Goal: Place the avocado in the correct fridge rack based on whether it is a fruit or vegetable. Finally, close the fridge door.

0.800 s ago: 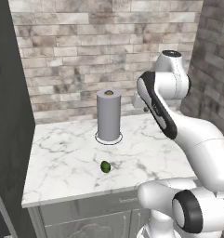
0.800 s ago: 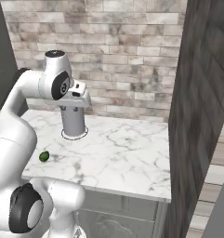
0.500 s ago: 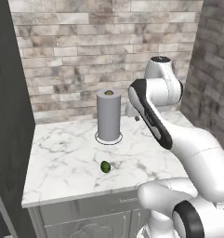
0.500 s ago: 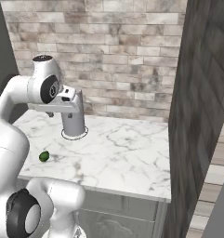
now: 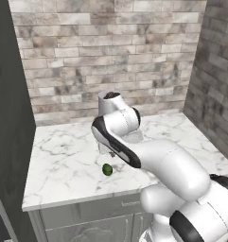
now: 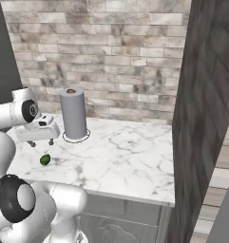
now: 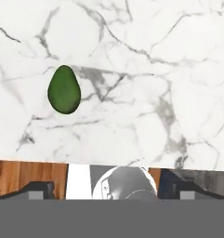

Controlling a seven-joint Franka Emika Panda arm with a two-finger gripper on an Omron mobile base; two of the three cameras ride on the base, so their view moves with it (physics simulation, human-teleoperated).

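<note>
Marble counter [image 5: 63,165] holds one avocado [image 5: 107,169], one paper-towel roll [image 6: 73,114].

There was one avocado [image 7: 64,89], a single dark green fruit, lying on one white marble counter [image 6: 125,161]. One grey paper-towel roll [image 6: 73,114] stood upright on that counter, on one round base ring. One robot arm reached over the marble, carrying one gripper [image 6: 42,142] with two fingers. Behind the counter ran one stone-brick wall [image 5: 110,52], and below it showed one grey cabinet front [image 5: 87,220].
</note>
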